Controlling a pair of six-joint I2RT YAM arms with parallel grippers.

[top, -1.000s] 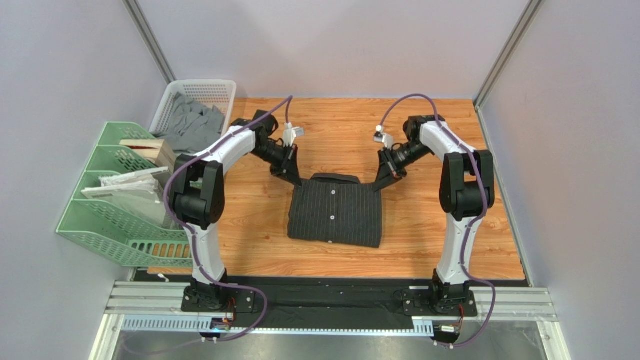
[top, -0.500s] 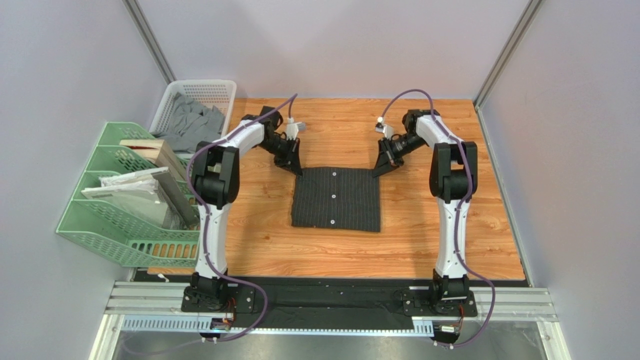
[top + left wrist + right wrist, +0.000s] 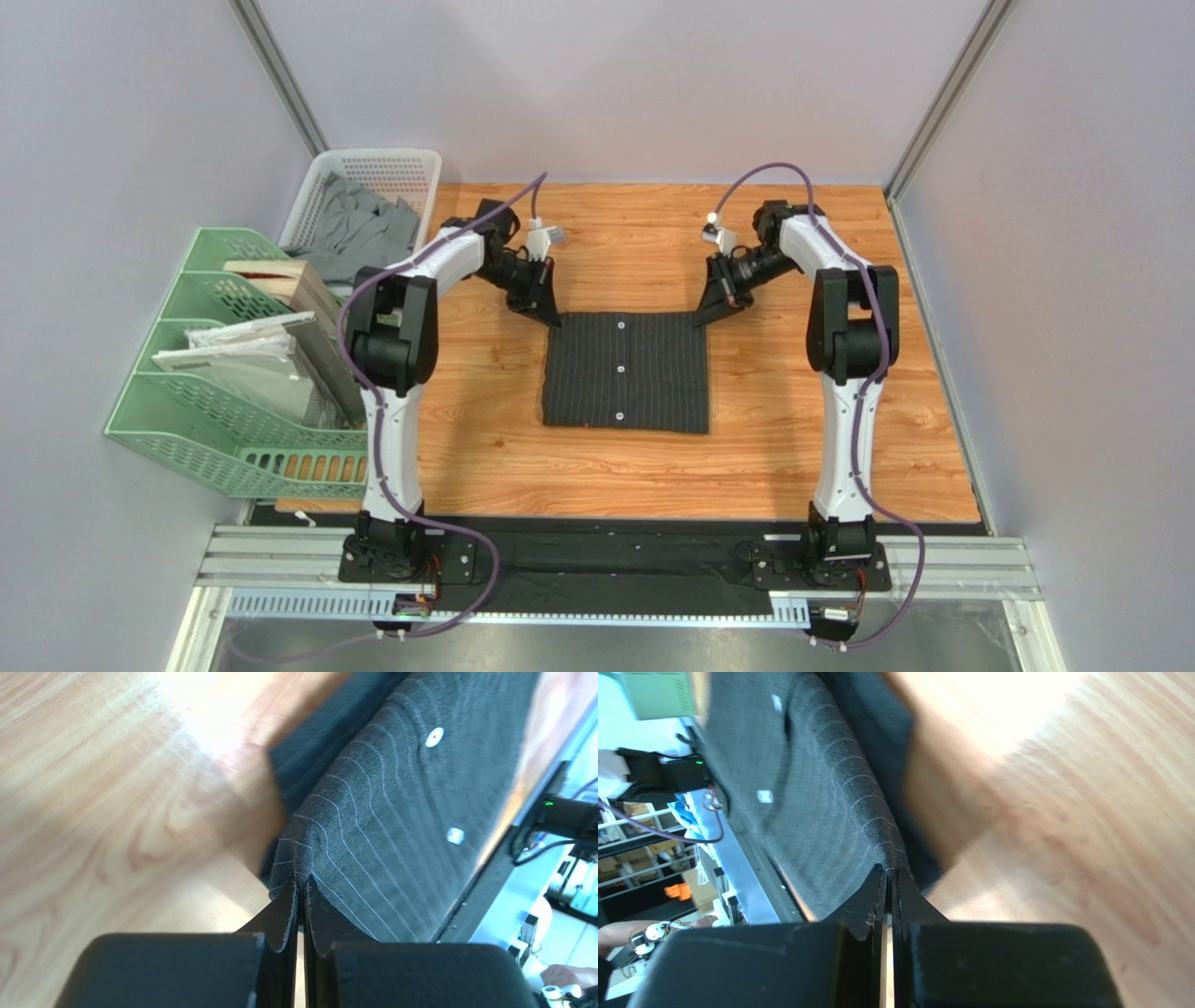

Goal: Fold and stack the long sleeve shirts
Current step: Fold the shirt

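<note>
- Now both pincers are clamped tight. The left gripper (image 3: 303, 882) has its jaws closed on the far left corner of the long sleeve shirt (image 3: 627, 371), and the right gripper (image 3: 889, 875) nips the far right corner the same way, with the fabric puckered at each tip.
- A second ago the shirt's far edge was humped up and rumpled between the arms. Since then both arms have drawn that edge away from their bases and pulled it taut.
- The shirt now lies as a flat dark rectangle at the middle of the table (image 3: 842, 448), button strip up, with three pale buttons in a line. It has hardly altered in the last half second.
- This fold looks finished, I judge. The likely next step is letting go of both corners, and a snag on release would rumple the far edge.
- Off to the left, well apart from the shirt, a white basket (image 3: 376, 165) holds grey clothes (image 3: 351, 235) behind a green file rack (image 3: 197, 420). No stack of folded shirts can be seen yet.
</note>
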